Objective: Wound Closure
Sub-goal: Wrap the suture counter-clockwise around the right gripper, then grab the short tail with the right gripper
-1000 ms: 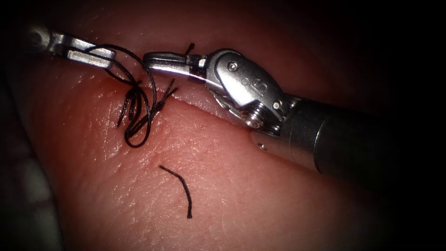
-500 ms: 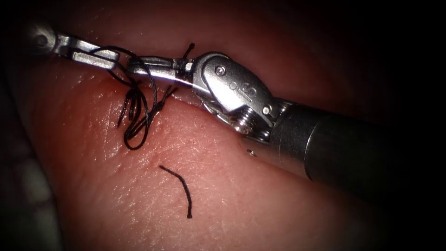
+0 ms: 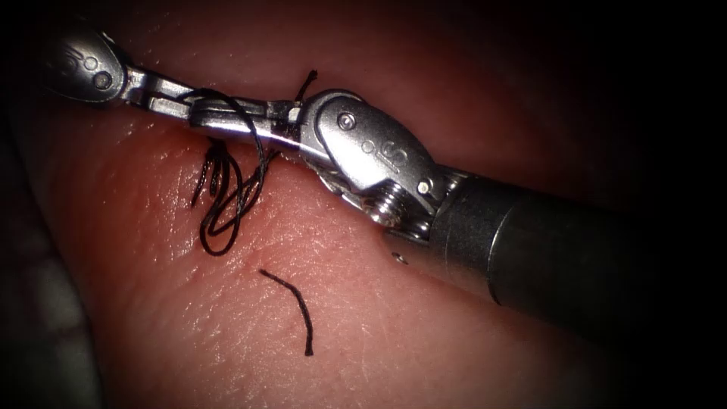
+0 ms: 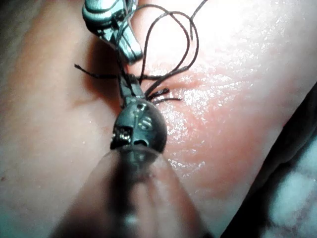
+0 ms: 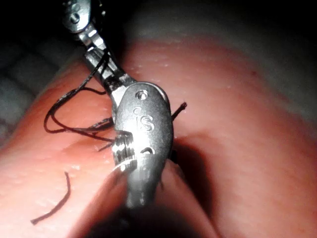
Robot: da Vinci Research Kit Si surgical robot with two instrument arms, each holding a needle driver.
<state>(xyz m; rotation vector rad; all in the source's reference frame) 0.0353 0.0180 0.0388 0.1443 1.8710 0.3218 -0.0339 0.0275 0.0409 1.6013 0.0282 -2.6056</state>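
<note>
Tissue [image 3: 318, 318] lies under two tools in the endoscope view, with one cut [image 3: 318, 170] along it. The left tool [image 3: 170, 102] and the right tool [image 3: 227, 121] meet tip to tip above the cut; whether either pair of jaws is pressed together cannot be told. One looped thread [image 3: 227, 204] drapes over both tips, and one cut end of thread [image 3: 291, 299] lies loose nearby. The left wrist view shows the left tool [image 4: 130, 87], the right tool [image 4: 126, 42] and the thread [image 4: 168, 44]. The right wrist view shows the right tool [image 5: 111, 82], the left tool [image 5: 96, 52], the thread [image 5: 64, 116] and the cut end [image 5: 57, 203].
</note>
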